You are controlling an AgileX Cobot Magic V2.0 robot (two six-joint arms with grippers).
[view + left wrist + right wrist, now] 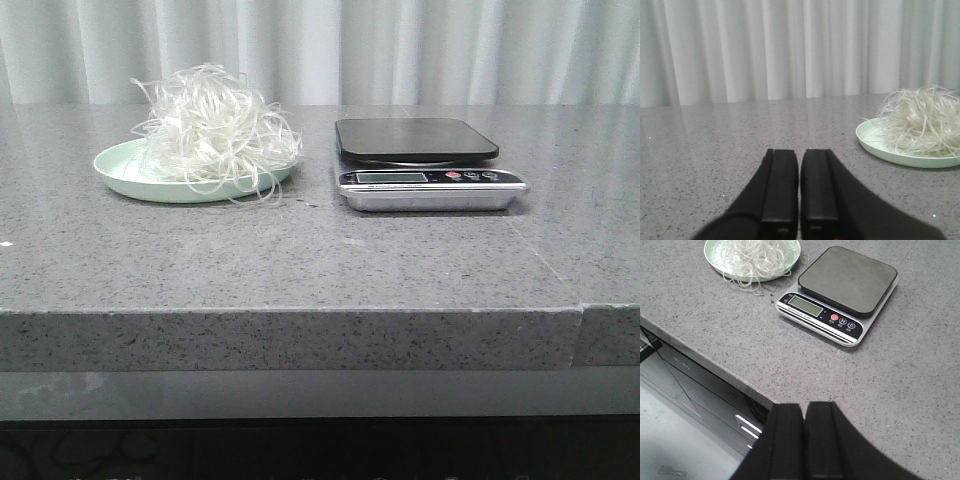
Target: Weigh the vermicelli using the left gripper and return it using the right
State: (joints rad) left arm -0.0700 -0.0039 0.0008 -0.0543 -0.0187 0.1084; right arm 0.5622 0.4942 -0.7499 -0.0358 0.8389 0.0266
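In the front view we see, at the left of centre, the vermicelli (215, 125) piled as a loose white tangle on a pale green plate (120, 170), with a few strands drooping over the plate's near rim toward the grey speckled tabletop (300, 260). To the right of the plate, near it but not touching, stands a kitchen scale (428, 165) with a dark square platform, bare on top, and a silver front strip carrying a display and small buttons. Neither arm shows in this view. In the left wrist view we find the left claw (799, 187) at the lower middle of the frame, its two black fingers (780, 185) pressed almost together with only a thin slit between them, clenched on nothing and touching nothing we can see; the vermicelli (922, 120) and its plate (875, 145) sit at the right edge of that frame, well apart from the fingers. In the right wrist view the plate (712, 257) with the vermicelli (755, 257) lies at the upper left, the scale (840, 290) at the upper middle with its red button facing the camera, and the right claw (804, 440) at the lower middle, likewise clenched with its fingers (785, 440) nearly meeting, empty, and poised near the tabletop's (900, 365) front edge, well apart from the scale.
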